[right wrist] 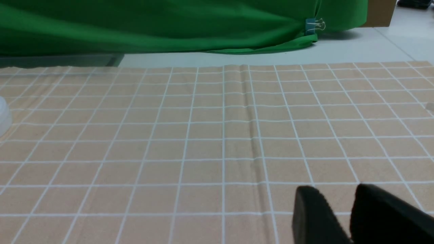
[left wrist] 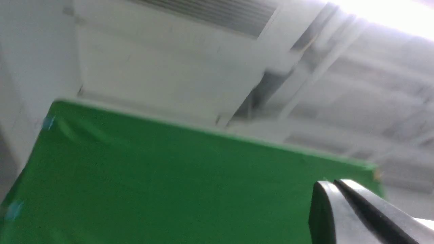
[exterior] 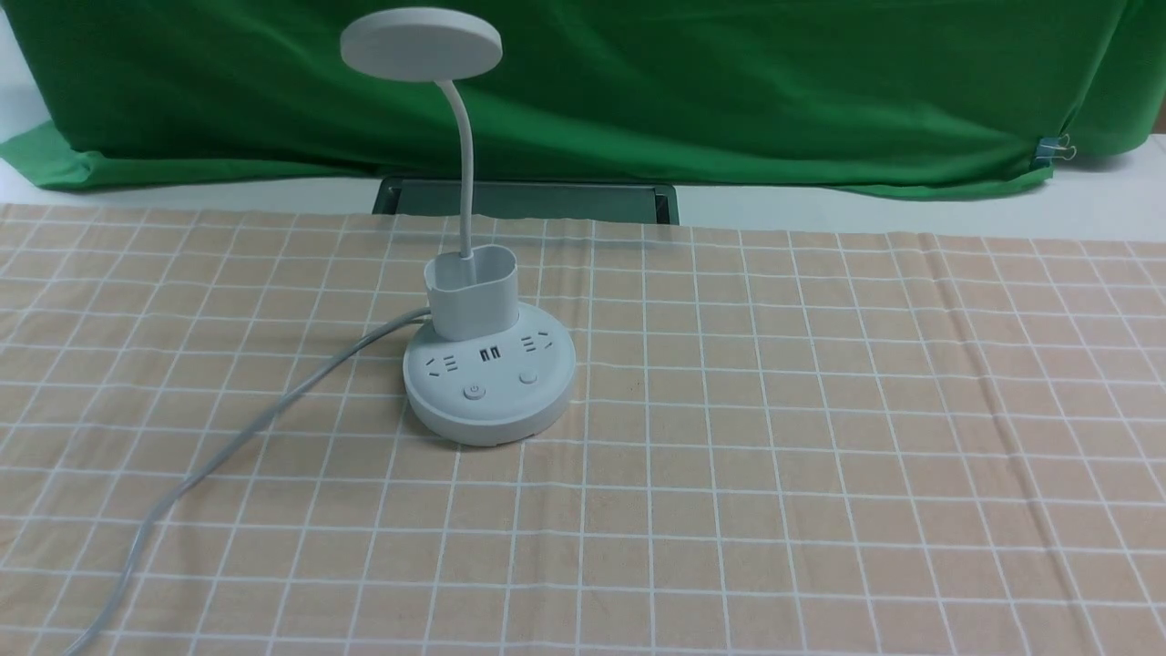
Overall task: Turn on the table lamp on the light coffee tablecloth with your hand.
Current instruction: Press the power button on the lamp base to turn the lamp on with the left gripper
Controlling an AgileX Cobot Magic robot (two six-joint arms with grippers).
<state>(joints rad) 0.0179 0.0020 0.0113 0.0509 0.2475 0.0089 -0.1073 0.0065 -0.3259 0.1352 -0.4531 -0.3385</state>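
Note:
The white table lamp stands upright on the light coffee tablecloth, left of centre, its disc head unlit. Two round buttons face me on the base. No arm or hand shows in the front view. My right gripper hovers low over bare cloth far to the lamp's right, its black fingers slightly apart and holding nothing; only a sliver of the lamp's base shows in that view. My left gripper points up at the green backdrop and the ceiling, fingers pressed together and empty.
The lamp's grey cord trails from the base to the near left corner of the cloth. A green backdrop cloth hangs along the far side, pinned by a binder clip. A dark tray edge sits behind the lamp.

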